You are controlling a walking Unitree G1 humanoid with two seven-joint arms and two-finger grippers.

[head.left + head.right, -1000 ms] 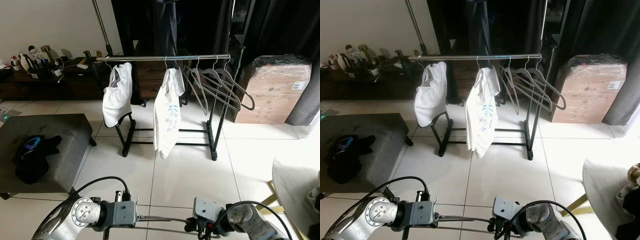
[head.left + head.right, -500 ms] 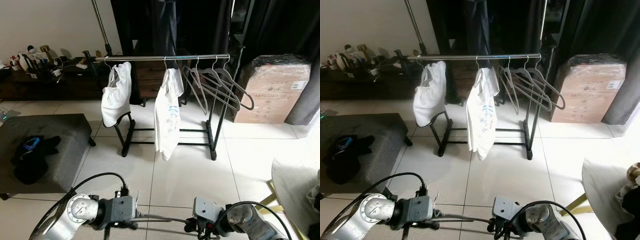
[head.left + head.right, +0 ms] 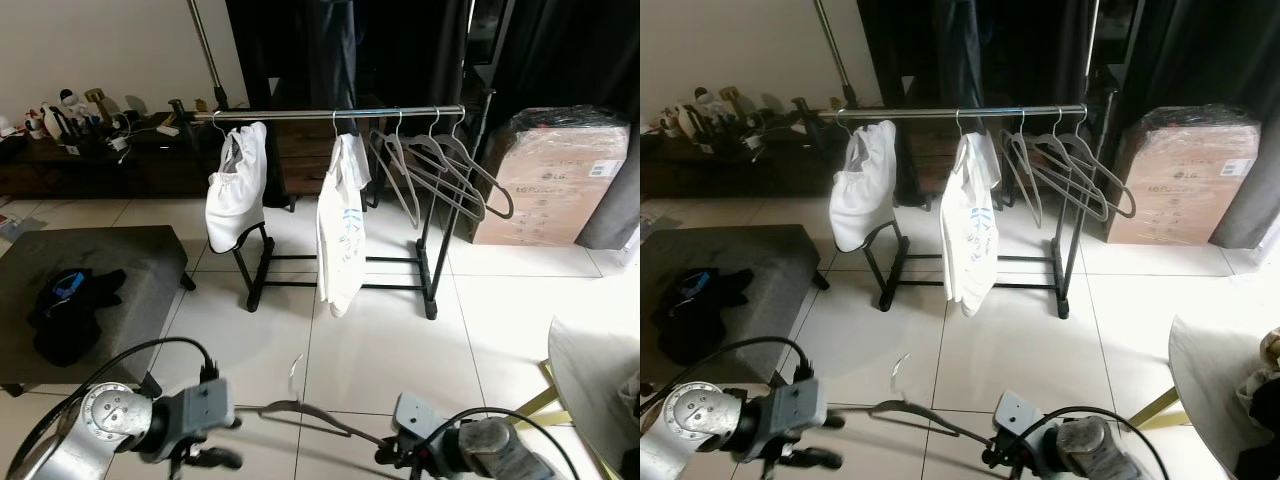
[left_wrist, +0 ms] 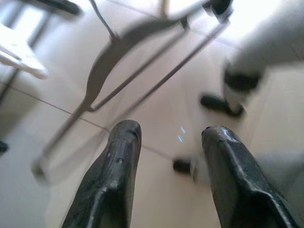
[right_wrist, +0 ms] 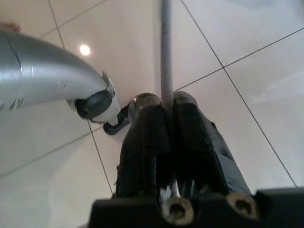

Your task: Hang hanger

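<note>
Right gripper [image 5: 164, 107] pinches my grey hanger [image 3: 300, 407] low over the floor; left gripper [image 4: 164, 137] stands apart, fingers spread. Clothes rail [image 3: 330, 114] is well ahead, so hanging remains undone.

Rail [image 3: 290, 115] free between white garments [image 3: 236, 187]

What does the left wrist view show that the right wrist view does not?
Left wrist view alone: the left gripper open, its black fingers apart and empty, with the grey plastic hanger's curved shoulder and hook beyond them. Right wrist view alone: the right gripper shut on the hanger's thin grey bar, and a silver arm section. Both: the hanger over the pale tiled floor.
</note>
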